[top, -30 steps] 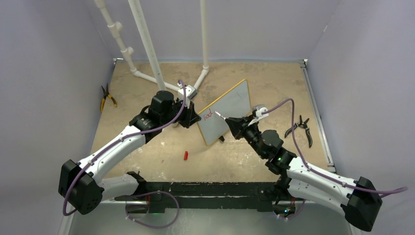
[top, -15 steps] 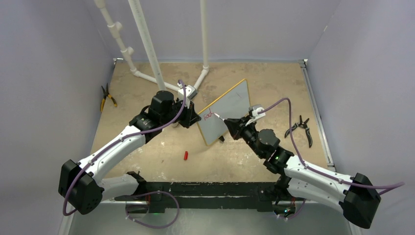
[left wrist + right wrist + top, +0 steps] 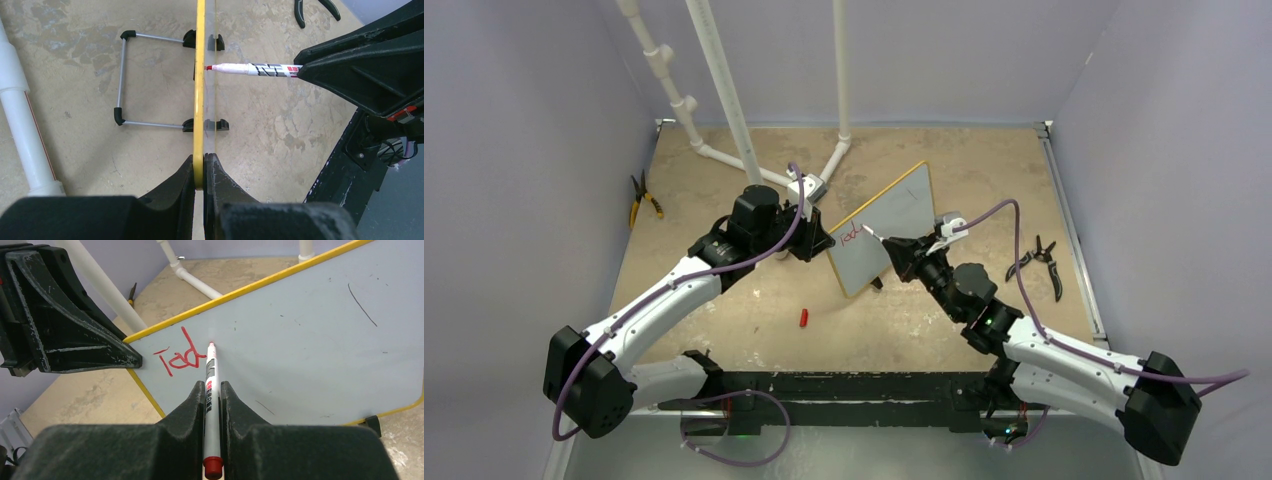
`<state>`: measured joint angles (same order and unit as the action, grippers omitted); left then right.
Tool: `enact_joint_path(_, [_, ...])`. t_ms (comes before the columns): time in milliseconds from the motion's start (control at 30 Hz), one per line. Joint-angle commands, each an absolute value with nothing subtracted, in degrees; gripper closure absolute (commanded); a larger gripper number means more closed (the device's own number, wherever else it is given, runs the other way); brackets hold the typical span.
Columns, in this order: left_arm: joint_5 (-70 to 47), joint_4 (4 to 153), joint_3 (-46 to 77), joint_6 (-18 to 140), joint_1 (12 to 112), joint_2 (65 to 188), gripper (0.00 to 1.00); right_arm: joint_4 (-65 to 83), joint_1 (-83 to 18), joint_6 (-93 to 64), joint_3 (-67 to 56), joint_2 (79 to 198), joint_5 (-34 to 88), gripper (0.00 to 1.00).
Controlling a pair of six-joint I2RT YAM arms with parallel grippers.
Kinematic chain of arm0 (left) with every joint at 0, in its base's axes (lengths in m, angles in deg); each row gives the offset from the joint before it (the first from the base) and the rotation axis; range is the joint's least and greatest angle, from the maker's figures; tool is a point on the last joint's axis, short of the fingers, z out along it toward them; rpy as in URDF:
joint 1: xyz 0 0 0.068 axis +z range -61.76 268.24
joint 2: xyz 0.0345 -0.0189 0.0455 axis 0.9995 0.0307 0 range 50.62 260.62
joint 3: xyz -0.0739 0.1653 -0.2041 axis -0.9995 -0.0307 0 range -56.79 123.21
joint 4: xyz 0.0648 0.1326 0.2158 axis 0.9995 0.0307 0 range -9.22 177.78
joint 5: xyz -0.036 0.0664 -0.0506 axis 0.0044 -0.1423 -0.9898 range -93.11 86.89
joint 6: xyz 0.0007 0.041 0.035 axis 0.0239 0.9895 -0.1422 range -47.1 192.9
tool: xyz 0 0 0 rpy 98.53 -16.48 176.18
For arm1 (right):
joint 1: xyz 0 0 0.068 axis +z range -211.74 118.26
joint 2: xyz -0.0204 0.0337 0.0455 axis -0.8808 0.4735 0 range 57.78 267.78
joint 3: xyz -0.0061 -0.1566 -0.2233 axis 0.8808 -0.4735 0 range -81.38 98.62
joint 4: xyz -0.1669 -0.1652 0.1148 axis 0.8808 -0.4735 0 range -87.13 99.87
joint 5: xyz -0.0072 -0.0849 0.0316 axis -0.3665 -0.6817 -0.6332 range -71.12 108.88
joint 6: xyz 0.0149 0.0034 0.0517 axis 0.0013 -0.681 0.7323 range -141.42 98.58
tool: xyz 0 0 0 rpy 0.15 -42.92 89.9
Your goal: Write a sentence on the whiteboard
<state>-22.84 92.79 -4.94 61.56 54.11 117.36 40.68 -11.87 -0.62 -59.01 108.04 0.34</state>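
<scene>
the whiteboard (image 3: 894, 215) stands mid-table on its wire stand, tilted, and has not shifted over the last second. the left gripper (image 3: 203, 162) stays clamped on its yellow edge, steadying it. the right gripper (image 3: 212, 390), jaws narrow around the marker (image 3: 210, 365), has swung slightly and brought the tip back against the board, just right of the sentence (image 3: 181, 357). that is only a red "tod" so far. i judge the next letter is starting, with most left to write.

Red letters (image 3: 180, 357), perhaps "Tod", on whiteboard (image 3: 310, 330)
</scene>
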Motion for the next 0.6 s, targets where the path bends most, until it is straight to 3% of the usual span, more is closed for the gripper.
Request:
enact_joint_path(0, [-24.03,92.78,-5.41,63.82,53.92,117.68,1.0,44.41,-11.82,-2.33,-56.86,107.88,1.04,1.0])
enact_joint_path(567, [-24.03,92.73,-5.46,63.92,53.87,118.03,1.0,44.07,-11.75,-1.03,-61.67,107.09,3.62,1.0])
